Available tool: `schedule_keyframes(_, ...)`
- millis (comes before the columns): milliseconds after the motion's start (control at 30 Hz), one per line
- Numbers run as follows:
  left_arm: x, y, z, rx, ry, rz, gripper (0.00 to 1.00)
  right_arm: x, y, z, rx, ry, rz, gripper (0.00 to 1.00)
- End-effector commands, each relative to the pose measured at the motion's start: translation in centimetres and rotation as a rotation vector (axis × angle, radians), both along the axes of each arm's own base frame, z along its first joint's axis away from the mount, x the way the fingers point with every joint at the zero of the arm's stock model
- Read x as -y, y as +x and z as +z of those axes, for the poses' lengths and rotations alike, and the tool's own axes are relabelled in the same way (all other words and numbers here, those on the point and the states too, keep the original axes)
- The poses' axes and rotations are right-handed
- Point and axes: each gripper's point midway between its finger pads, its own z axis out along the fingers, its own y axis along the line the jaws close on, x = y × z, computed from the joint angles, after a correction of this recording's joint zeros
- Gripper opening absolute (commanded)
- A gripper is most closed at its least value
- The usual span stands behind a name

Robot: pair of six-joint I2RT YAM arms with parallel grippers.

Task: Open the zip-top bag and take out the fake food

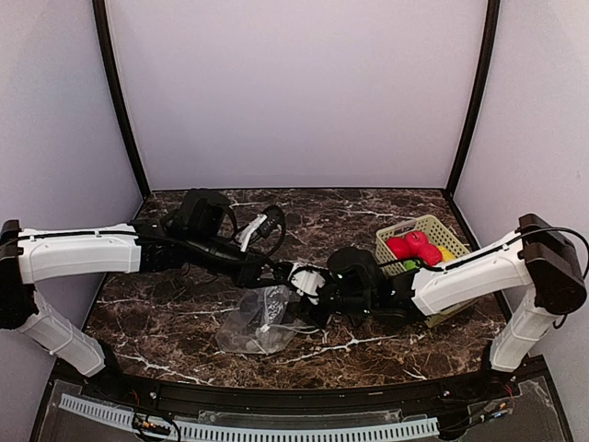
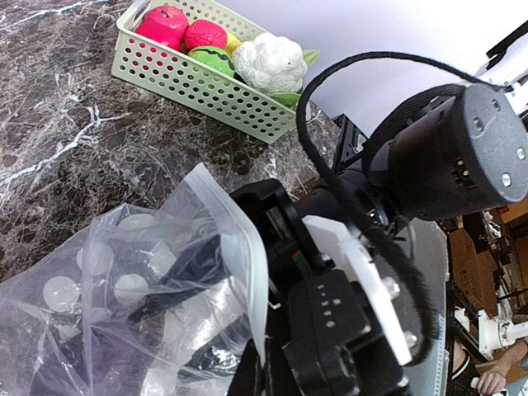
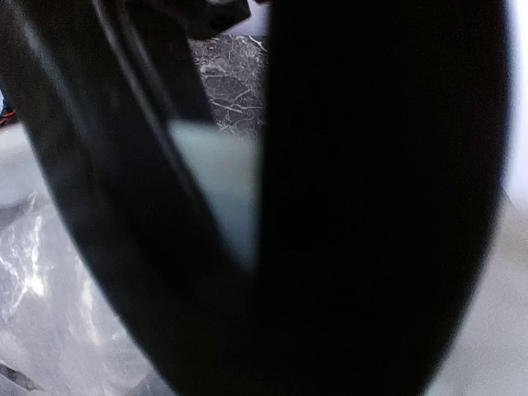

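Observation:
The zip-top bag lies crumpled on the marble at centre, its mouth lifted towards both grippers. My left gripper and right gripper meet at the bag's upper edge, and the left seems shut on the rim, the right part open. In the left wrist view the dotted bag fills the lower left, with a faint purplish shape inside. The white cauliflower and two red fruits lie in the basket. The right wrist view is mostly blocked by black, with some of the bag at lower left.
The light-green lattice basket stands at the right behind the right arm, and also shows in the left wrist view. It also holds green and yellow toy fruits. The right arm's black wrist housing crowds the left wrist view.

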Motion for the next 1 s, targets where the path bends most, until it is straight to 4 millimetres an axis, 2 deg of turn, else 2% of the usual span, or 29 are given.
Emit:
schedule_keyframes(0, 0.9, -1.2, 4.1, 0.040, -0.158, -0.088, 0.01, 1.7, -0.2, -1.5, -0.022, -0.002, -0.051, 0.47)
schedule_keyframes(100, 0.8, -1.3, 4.1, 0.034, -0.162, -0.095, 0.01, 2.3, -0.8, 0.4, 0.013, 0.076, -0.031, 0.48)
schedule_keyframes(167, 0.7, -1.2, 3.9, 0.026, -0.161, -0.096, 0.01, 2.3, -0.8, 0.7, 0.030, 0.082, -0.021, 0.50)
schedule_keyframes(467, -0.2, 0.2, 3.4, -0.047, -0.227, -0.062, 0.01, 0.6, -0.3, -2.6, 0.022, -0.006, 0.018, 0.50)
schedule_keyframes(633, -0.8, 0.8, 3.3, -0.081, -0.274, -0.057, 0.01, 0.5, -0.1, -4.1, 0.006, -0.024, 0.016, 0.62)
schedule_keyframes(767, -1.3, 0.8, 3.1, -0.111, -0.301, -0.059, 0.01, 0.7, -0.6, -4.8, 0.008, -0.012, 0.048, 0.66)
schedule_keyframes(900, -1.3, 0.4, 3.0, -0.138, -0.314, -0.073, 0.01, 0.6, -1.2, -4.7, 0.034, 0.006, 0.092, 0.64)
schedule_keyframes(967, -1.3, 0.3, 3.6, -0.133, -0.341, -0.086, 0.01, 0.6, -1.5, -4.4, 0.060, 0.030, 0.112, 0.64)
